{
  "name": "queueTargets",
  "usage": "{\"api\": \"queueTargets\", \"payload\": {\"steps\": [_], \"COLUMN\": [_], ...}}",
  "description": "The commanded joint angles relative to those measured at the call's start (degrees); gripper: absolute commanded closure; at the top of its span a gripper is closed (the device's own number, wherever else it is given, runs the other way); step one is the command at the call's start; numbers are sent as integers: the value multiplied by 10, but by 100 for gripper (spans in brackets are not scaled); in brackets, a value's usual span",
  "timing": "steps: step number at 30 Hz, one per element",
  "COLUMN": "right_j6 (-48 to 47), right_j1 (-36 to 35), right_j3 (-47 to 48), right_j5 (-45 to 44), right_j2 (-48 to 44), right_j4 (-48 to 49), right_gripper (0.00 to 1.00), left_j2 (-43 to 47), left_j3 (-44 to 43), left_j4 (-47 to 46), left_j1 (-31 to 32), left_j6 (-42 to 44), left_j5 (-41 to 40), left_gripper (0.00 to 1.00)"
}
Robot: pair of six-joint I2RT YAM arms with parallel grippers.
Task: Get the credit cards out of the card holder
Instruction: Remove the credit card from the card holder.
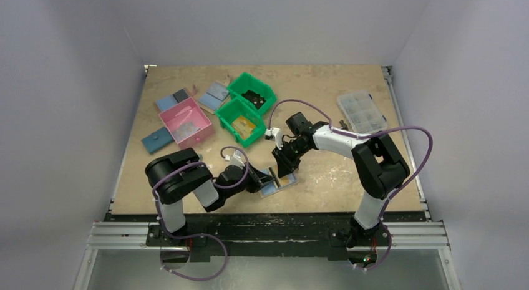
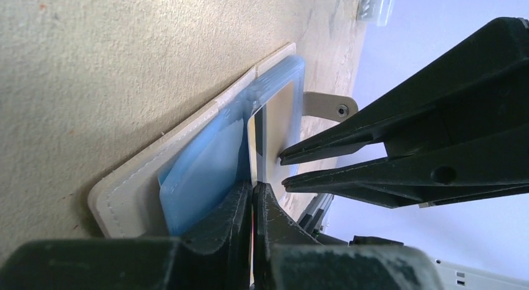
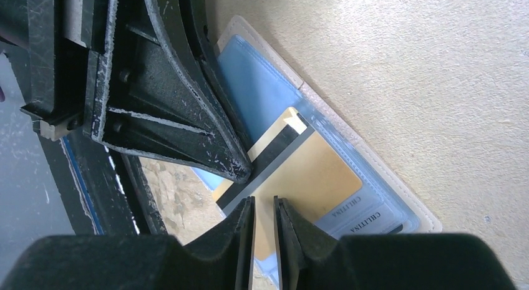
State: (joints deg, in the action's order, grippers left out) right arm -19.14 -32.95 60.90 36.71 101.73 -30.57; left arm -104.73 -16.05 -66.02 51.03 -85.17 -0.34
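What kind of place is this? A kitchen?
Probably a robot lab bench, not a kitchen: left arm and right arm bolted to a metal rail, blank walls around the table, plastic sorting bins.

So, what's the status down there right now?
Left gripper shut on the gold card's edge. Right gripper straddling the gold card, grip unclear. Card partly out of its slot. Nothing blocking.

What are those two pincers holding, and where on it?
Right pincer straddles the gold card by the edge beside its black stripe; left pincer shut on the gold card's edge.
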Motion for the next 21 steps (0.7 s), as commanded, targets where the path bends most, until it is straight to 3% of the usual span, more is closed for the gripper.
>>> {"api": "queueTargets", "payload": {"steps": [1,14,21], "right_j6": [-19,-12,-45], "right_j1": [3,5,5], "right_j3": [-5,-8,4], "right_j5": [-88,-118,-72], "right_j2": [23,30,14], "right_j4": [-6,-4,-26], "right_gripper": [73,67,62], "left_j2": [-7,-4,29], "left_j3": [25,103,104], "left_j4": [-36,-164,-147], "left_j1": [-8,-35,-37], "left_j6": [5,66,124], "left_j5": [-15,42,62], "left_gripper": [100,100,100]}}
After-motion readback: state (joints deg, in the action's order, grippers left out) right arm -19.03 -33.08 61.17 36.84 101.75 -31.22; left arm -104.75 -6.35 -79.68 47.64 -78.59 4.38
